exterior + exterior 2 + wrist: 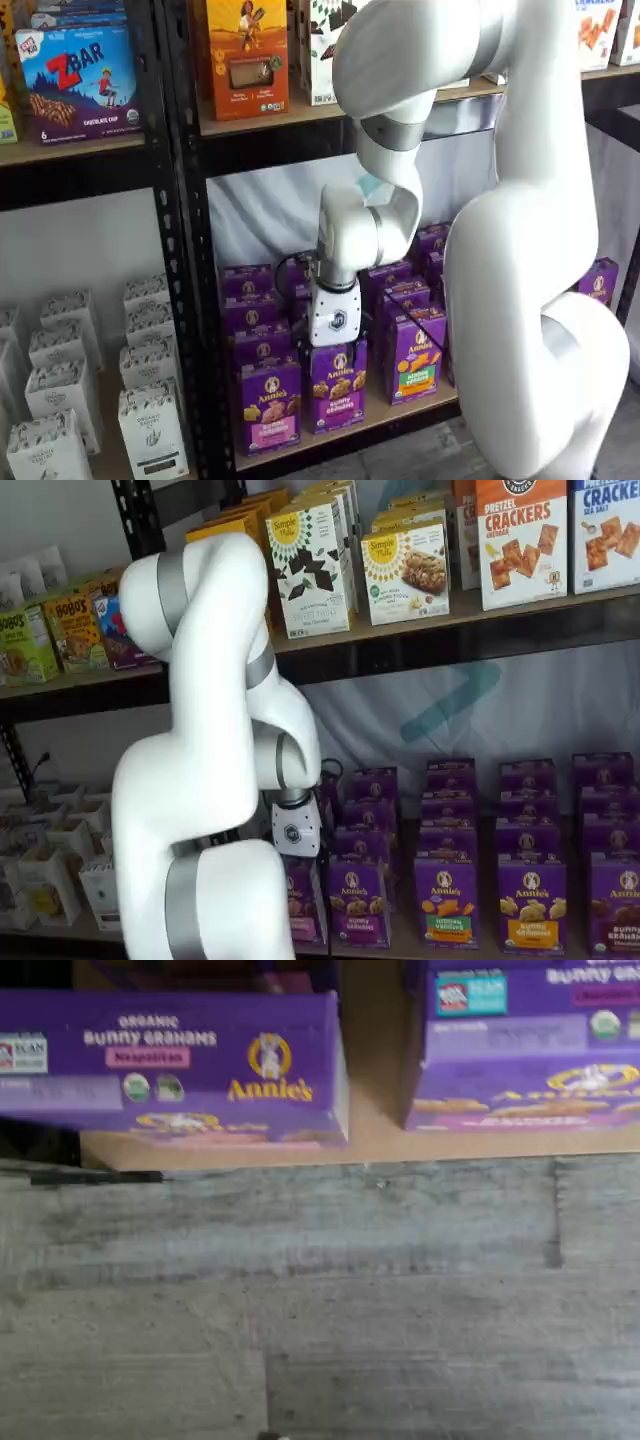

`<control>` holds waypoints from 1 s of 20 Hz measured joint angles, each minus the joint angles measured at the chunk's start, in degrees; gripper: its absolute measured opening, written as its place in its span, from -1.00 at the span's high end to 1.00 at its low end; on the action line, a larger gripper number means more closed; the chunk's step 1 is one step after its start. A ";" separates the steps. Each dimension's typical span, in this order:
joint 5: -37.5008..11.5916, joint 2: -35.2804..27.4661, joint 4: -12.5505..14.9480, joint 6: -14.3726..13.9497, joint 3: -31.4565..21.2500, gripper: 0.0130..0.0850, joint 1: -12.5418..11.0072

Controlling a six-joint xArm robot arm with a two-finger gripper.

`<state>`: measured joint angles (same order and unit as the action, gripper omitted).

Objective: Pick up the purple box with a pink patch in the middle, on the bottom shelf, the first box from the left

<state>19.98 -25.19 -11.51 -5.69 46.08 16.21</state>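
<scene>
The purple box [270,405] stands upright at the left front of the bottom shelf [400,408], with a pink panel on its lower middle. In a shelf view the purple box [304,900] is partly hidden behind the arm. The wrist view looks at this purple box [180,1060] from above: a pink label and the yellow Annie's logo show on its face. My gripper [335,338] hangs in front of the box row, just right of and above the purple box. The white body and dark fingers of the gripper [292,842] show. It stands open and holds nothing.
More purple Annie's boxes fill the row, one with tan snacks [337,388] and one with a green and orange panel [415,358]. A black rack post [190,300] stands left of the purple box. White boxes [150,430] fill the bay beyond it. Grey plank floor [300,1300] lies below the shelf edge.
</scene>
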 joint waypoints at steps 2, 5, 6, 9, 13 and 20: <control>1.14 -1.41 0.68 -0.97 2.18 -1.00 0.21; 2.93 -3.57 1.59 -2.04 5.52 -1.00 0.32; 3.48 -4.28 1.75 -2.23 6.55 -1.00 0.32; 5.22 -6.88 3.63 -4.01 10.03 -1.00 0.26; 6.37 -10.24 5.82 -5.99 14.38 -1.00 0.22; 5.39 -14.28 1.18 -2.04 19.62 -1.00 0.47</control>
<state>25.37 -39.48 -10.32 -7.73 65.70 16.69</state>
